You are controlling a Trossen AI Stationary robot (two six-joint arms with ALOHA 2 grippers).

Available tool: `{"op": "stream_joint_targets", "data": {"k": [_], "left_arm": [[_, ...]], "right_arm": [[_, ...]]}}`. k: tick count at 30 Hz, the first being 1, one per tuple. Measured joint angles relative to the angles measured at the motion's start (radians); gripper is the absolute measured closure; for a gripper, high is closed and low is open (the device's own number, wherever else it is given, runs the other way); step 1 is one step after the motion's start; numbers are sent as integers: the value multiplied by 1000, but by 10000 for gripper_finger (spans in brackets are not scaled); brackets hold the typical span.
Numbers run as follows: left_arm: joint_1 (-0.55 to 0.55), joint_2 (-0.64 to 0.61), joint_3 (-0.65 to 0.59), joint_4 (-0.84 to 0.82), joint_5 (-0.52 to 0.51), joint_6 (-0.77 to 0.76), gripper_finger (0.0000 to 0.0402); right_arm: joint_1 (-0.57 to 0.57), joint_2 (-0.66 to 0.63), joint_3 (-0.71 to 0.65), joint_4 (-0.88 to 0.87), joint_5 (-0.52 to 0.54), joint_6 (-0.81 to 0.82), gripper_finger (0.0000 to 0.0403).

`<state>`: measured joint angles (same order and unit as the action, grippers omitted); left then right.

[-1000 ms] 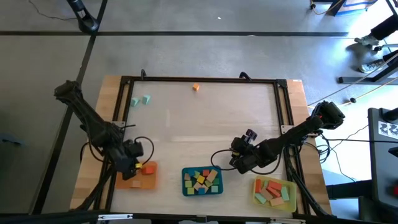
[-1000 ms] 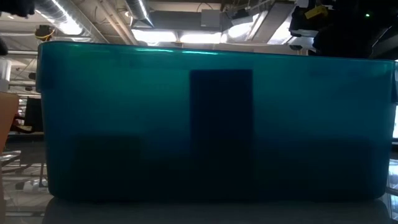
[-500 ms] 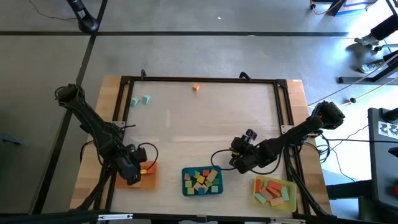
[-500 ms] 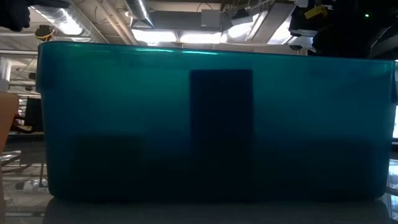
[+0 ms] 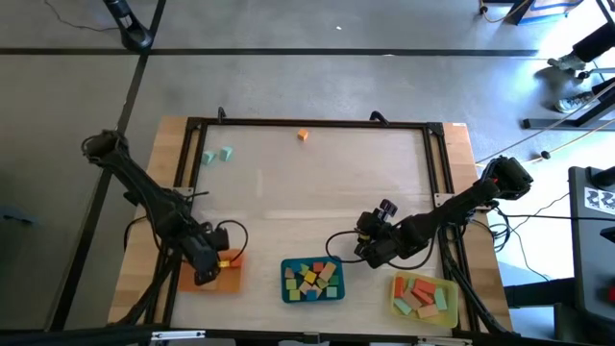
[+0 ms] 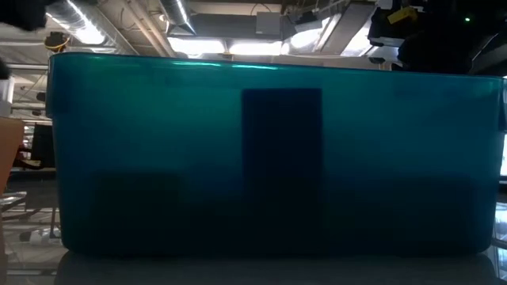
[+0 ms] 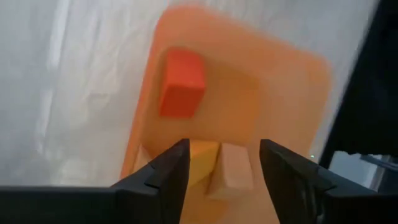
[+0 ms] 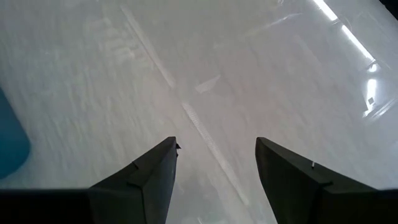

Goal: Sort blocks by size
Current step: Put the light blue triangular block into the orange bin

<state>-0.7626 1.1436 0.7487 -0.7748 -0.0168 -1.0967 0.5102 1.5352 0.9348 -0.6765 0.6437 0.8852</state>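
My left gripper (image 5: 208, 266) (image 7: 224, 146) is open over the orange tray (image 5: 227, 281) at the table's near left. In the left wrist view a red-orange block (image 7: 182, 84) lies on the tray (image 7: 273, 93). A yellow block (image 7: 202, 158) and a tan block (image 7: 235, 169) lie on it side by side between my fingers, and I see no finger touching them. Two mint blocks (image 5: 217, 155) and one orange block (image 5: 303, 135) lie loose near the far edge. My right gripper (image 5: 369, 252) (image 8: 216, 146) is open and empty over bare table.
A teal tray (image 5: 287, 288) with several mixed blocks stands at the near middle; its wall (image 6: 269, 158) fills the low view. A yellow tray (image 5: 398, 293) with several blocks stands at the near right. A dark frame (image 5: 317, 123) runs round the table top.
My left gripper has gone toward the table's near edge and now stands over the orange tray, partly covering the block that showed beside it before. My right arm has kept still.
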Motion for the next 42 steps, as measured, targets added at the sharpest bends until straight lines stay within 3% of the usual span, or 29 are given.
{"op": "stream_joint_targets", "data": {"k": [11, 15, 22, 28, 37, 42], "left_arm": [[286, -121, 39, 1, -204, 390, 224], [417, -132, 39, 1, -332, 491, 228], [632, -132, 39, 1, -540, 626, 229], [824, -132, 28, 5, -680, 628, 229], [1138, -115, -64, 71, -699, 622, 229], [1324, -41, -87, 149, -522, 708, 229]], "right_arm": [[0, 0, 0, 36, 3, 0, 185], [0, 0, 0, 49, 4, 0, 185], [0, 0, 0, 78, 11, -2, 185], [0, 0, 0, 79, 27, -4, 185], [0, 0, 0, 78, 56, -5, 185], [0, 0, 0, 84, 72, -26, 185]]}}
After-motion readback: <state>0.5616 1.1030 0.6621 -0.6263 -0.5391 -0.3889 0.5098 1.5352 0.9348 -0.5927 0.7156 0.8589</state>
